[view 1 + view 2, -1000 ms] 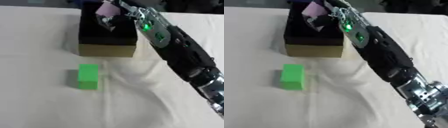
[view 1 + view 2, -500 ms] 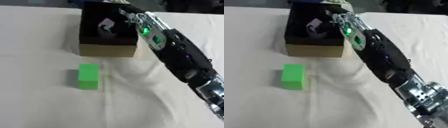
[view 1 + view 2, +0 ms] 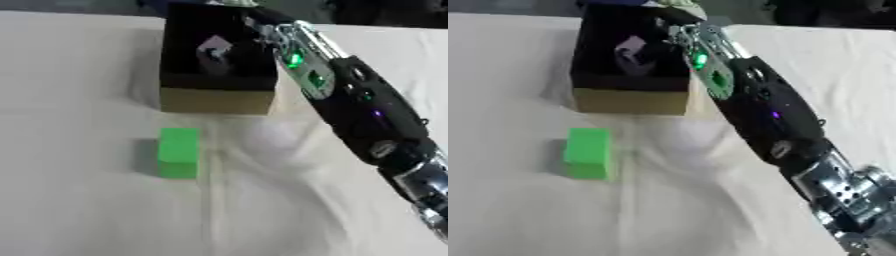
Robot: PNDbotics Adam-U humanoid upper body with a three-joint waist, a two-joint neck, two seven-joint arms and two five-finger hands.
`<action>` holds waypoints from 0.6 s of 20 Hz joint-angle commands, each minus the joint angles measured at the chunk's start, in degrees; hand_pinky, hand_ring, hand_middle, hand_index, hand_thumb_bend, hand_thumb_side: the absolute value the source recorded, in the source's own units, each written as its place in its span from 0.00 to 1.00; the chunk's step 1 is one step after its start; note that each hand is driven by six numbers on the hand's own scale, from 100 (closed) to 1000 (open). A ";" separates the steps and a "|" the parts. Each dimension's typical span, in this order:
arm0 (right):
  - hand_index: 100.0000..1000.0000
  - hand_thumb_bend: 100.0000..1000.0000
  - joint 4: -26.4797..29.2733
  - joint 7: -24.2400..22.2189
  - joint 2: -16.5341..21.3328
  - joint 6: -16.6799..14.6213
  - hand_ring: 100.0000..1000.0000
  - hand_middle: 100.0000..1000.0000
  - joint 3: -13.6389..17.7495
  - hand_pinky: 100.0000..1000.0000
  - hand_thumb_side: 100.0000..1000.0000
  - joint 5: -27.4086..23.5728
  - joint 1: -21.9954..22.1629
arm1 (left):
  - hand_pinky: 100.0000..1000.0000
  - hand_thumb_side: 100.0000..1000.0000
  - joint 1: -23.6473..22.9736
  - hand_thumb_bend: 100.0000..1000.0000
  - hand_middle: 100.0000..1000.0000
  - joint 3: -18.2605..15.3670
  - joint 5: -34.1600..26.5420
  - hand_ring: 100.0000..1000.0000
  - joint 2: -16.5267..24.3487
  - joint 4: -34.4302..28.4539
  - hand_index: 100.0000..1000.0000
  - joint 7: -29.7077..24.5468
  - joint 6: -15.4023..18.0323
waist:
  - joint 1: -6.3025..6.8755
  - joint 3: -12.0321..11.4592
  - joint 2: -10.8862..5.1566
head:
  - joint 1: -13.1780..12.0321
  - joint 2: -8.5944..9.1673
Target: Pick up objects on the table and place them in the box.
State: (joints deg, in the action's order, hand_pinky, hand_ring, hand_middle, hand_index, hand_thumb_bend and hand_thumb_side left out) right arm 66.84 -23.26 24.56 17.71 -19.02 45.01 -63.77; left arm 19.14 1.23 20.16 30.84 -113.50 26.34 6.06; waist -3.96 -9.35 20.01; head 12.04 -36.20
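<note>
A black-lined box [image 3: 214, 100] with a tan front wall stands at the far middle of the table. My right arm comes in from the lower right and reaches over the box's right rim. My right hand [image 3: 656, 53] is down inside the box, its dark fingers open, and a pale purple object [image 3: 213, 47] lies loose beside it. How the fingers sit is partly lost against the dark lining. A green block [image 3: 178, 151] lies on the cloth in front of the box, left of the arm. My left hand is not in view.
A cream cloth [image 3: 79, 200] covers the table, with folds in front of the box. My right forearm [image 3: 350, 100], with green lights on it, crosses the right half of the view.
My right hand has come down from above the box's far rim into the box, and the pale purple object now lies loose there. The green block has not moved.
</note>
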 commanded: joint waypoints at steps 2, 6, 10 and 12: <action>0.91 0.28 6.33 0.92 3.11 0.06 0.82 0.77 1.09 0.85 0.73 -1.83 -1.40 | 0.65 1.00 0.40 0.24 0.64 -0.44 -0.35 0.73 1.19 -1.09 0.79 0.18 0.05 | 0.56 0.40 -1.89 | -0.67 0.37; 0.91 0.22 16.50 0.22 7.59 0.65 0.82 0.76 1.49 0.85 0.75 -4.45 0.62 | 0.65 1.00 0.25 0.24 0.64 -0.60 -0.32 0.73 1.44 -1.09 0.79 0.34 0.01 | 0.61 1.15 -2.29 | -1.70 0.32; 0.91 0.17 28.09 -0.48 12.68 2.34 0.82 0.75 2.69 0.85 0.79 -6.74 4.50 | 0.65 1.00 0.36 0.24 0.64 -0.42 -0.31 0.74 1.70 -1.09 0.79 0.10 -0.04 | 0.94 2.02 -2.57 | -2.67 0.23; 0.90 0.13 33.77 -0.59 15.22 3.25 0.81 0.74 3.35 0.85 0.82 -7.75 7.06 | 0.66 1.00 0.54 0.23 0.65 0.07 -0.19 0.74 2.14 -1.09 0.79 -0.68 -0.19 | 1.20 2.41 -2.60 | -3.29 0.06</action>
State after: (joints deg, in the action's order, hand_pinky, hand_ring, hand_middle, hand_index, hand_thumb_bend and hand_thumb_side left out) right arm 96.48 -23.81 36.71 20.38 -16.83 38.18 -56.00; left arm 19.09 1.39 20.17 31.07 -113.50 25.97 5.87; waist -3.06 -6.91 18.71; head 9.18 -36.20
